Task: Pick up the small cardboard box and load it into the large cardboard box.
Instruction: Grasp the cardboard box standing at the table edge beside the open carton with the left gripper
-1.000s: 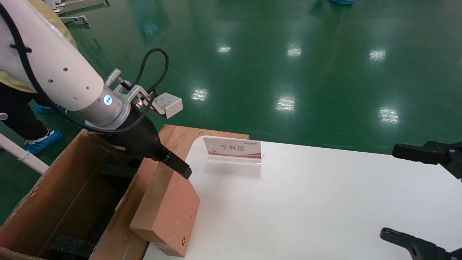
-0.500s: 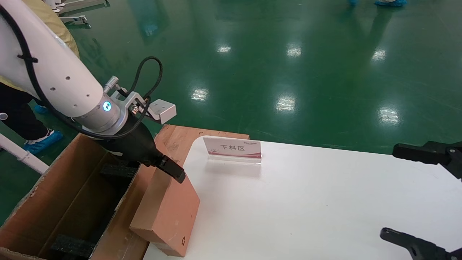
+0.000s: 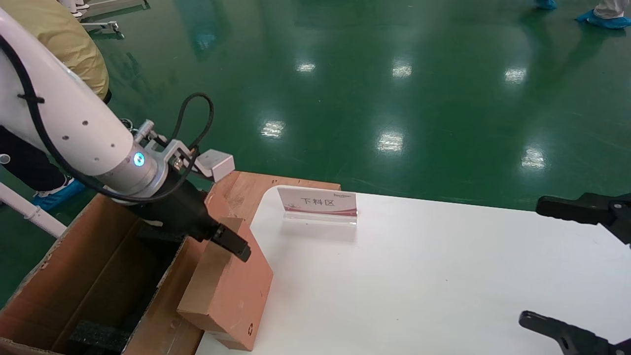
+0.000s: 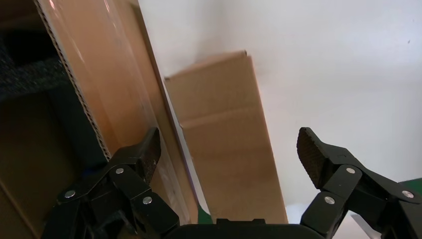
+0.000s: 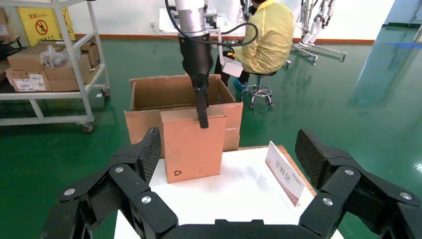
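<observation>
The small cardboard box point(image 3: 230, 291) stands on end at the left edge of the white table point(image 3: 419, 276), just beside the large cardboard box point(image 3: 74, 266). My left gripper point(image 3: 227, 245) is open and straddles the small box's top end. In the left wrist view the small box point(image 4: 224, 129) lies between the spread fingers point(image 4: 143, 149), with the large box's wall point(image 4: 94, 74) beside it. From the right wrist view one finger hangs over the small box's point(image 5: 191, 144) front face. My right gripper point(image 3: 531, 260) is open and empty at the right.
A white and red sign point(image 3: 318, 203) stands at the table's far edge. A wooden board point(image 3: 256, 181) lies behind the table corner. Black foam point(image 3: 98, 336) sits inside the large box. A person in yellow point(image 5: 268, 35) sits behind the large box point(image 5: 149, 92), beside a shelf cart point(image 5: 45, 64).
My left gripper has moved down and towards the large box, so its finger now sits lower over the small box's top. The small box and the right arm have not moved.
</observation>
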Robot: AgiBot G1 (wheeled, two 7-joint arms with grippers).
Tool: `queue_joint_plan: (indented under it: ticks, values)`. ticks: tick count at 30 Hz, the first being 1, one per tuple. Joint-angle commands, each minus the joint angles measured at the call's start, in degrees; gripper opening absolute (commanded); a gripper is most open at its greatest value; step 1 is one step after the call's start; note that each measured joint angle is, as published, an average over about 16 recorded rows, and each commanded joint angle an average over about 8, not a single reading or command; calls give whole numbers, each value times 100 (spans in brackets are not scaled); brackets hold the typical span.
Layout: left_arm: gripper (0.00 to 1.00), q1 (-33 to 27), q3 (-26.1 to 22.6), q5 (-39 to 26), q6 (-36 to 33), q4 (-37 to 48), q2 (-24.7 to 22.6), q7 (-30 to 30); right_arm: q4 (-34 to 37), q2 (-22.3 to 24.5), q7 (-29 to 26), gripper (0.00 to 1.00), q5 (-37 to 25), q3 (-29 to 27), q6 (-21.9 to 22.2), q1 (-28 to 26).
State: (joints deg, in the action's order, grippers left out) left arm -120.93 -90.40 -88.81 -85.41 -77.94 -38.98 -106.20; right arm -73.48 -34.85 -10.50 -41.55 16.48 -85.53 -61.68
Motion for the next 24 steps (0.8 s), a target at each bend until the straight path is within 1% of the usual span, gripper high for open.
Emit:
queue_joint_plan:
  ticks: [1,16,24]
  values:
    - [100,38,-13,50,13,0,30,9,0,0,0,100,1,1,0,0]
    - [100,61,-204,185,-114,-1,-1,-35,0,3,3,100,4,6,3,-1]
    - [100,52,-307,181,-148,-6,-74,52,1,4,5,100,6,8,5,-1]
